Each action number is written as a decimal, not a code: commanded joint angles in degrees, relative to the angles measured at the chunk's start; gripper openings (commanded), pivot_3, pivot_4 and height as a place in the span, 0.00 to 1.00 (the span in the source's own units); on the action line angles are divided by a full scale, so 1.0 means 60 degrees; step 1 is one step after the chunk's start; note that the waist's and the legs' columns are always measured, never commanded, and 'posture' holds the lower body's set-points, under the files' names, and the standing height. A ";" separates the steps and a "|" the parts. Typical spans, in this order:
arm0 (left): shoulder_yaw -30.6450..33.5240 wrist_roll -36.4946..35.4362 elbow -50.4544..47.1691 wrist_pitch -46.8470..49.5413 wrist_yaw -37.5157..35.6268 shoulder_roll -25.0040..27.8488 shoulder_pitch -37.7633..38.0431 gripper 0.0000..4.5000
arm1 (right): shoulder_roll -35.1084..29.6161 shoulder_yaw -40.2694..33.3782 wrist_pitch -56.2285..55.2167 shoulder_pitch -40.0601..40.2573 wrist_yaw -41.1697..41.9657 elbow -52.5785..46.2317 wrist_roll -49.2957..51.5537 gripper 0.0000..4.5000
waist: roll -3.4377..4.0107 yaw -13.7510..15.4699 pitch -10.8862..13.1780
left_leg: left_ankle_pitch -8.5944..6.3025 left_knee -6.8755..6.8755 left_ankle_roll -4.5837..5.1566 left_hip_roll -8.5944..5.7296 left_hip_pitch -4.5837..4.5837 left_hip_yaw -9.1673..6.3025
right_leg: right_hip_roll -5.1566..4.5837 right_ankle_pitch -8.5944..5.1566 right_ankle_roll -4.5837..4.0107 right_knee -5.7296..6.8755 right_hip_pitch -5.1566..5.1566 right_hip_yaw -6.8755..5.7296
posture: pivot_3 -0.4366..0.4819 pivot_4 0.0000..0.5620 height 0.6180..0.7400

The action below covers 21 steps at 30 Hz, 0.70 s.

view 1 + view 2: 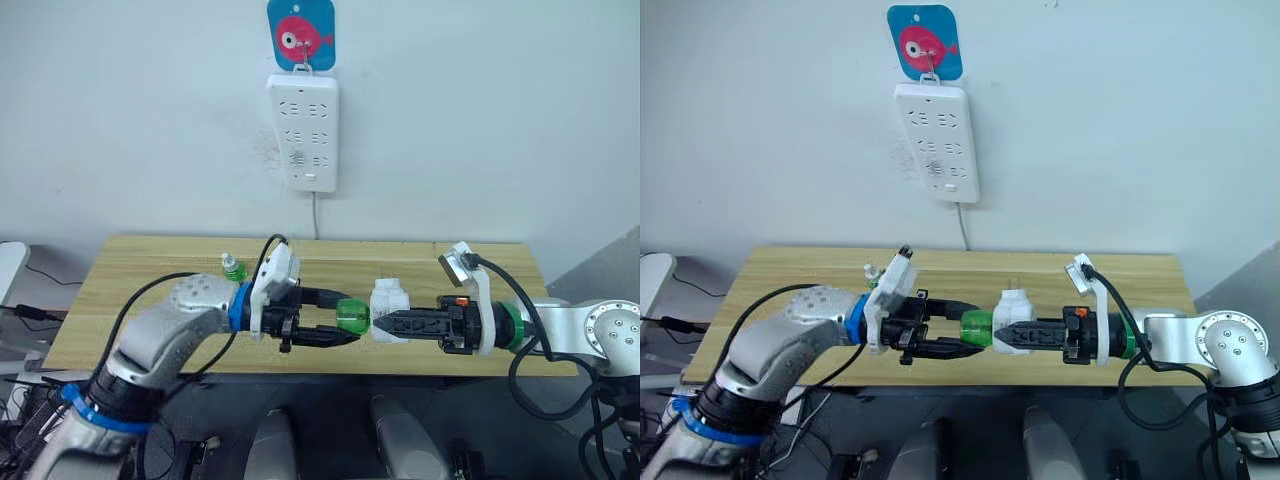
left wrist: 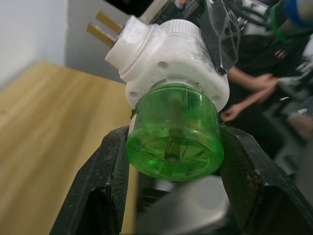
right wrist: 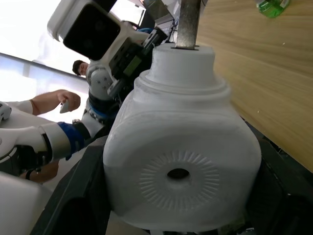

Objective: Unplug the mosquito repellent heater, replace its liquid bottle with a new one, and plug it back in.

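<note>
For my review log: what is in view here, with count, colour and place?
heater: 1, white, held above table front, unplugged
old bottle: 1, green, still in heater's base
new bottle: 1, green, on table behind left arm
power strip: 1, white, on wall
fish hook: 1, blue and pink, above strip
table: 1, light wood
person's hand: beyond the heater
left gripper: shut on old bottle
right gripper: shut on heater

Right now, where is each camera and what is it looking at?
Head eyes: look down over both arms at the left gripper, right gripper and table.
Left wrist: looks along its fingers at the green bottle.
Right wrist: looks along its fingers at the heater.
Both wrist views share the heater.
</note>
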 commanded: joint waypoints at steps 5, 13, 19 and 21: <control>0.0023 0.2117 0.0256 -0.2455 -0.0178 -0.0309 0.0492 0.67 | -0.0076 -0.0175 0.0008 -0.0065 0.0028 -0.0009 0.0342 0.68 | -0.0001 0.0025 0.0001 | -0.0003 -0.0016 0.0005 0.0004 0.0000 -0.0009 | 0.0007 -0.0001 -0.0001 0.0002 -0.0006 -0.0007 | 0.28 0.42 0.97; 0.0521 0.4500 0.1296 -0.8387 -0.0270 -0.1168 0.1897 0.94 | -0.0111 -0.0113 0.0035 -0.0196 -0.0457 0.0329 0.0329 0.68 | -0.0001 0.0057 0.0001 | -0.0003 -0.0017 0.0005 0.0001 -0.0012 0.0013 | -0.0008 -0.0001 -0.0008 -0.0008 -0.0014 0.0010 | 0.27 0.41 0.97; 0.0575 0.4786 0.1276 -0.9686 0.0096 -0.1704 0.1957 0.94 | -0.0038 -0.0058 0.0130 -0.0275 -0.0701 0.0409 0.0161 0.68 | -0.0001 0.0060 0.0000 | -0.0003 -0.0002 0.0005 0.0000 -0.0016 0.0014 | -0.0010 0.0001 -0.0004 -0.0004 -0.0014 0.0010 | 0.28 0.41 0.97; 0.0447 0.4867 0.1239 -0.9715 0.0168 -0.1810 0.1930 0.94 | -0.0008 -0.0052 0.0110 -0.0278 -0.0726 0.0270 0.0338 0.68 | -0.0001 0.0055 0.0000 | -0.0003 -0.0001 0.0005 0.0001 -0.0016 0.0015 | -0.0008 0.0002 -0.0002 -0.0003 -0.0015 0.0012 | 0.27 0.40 0.97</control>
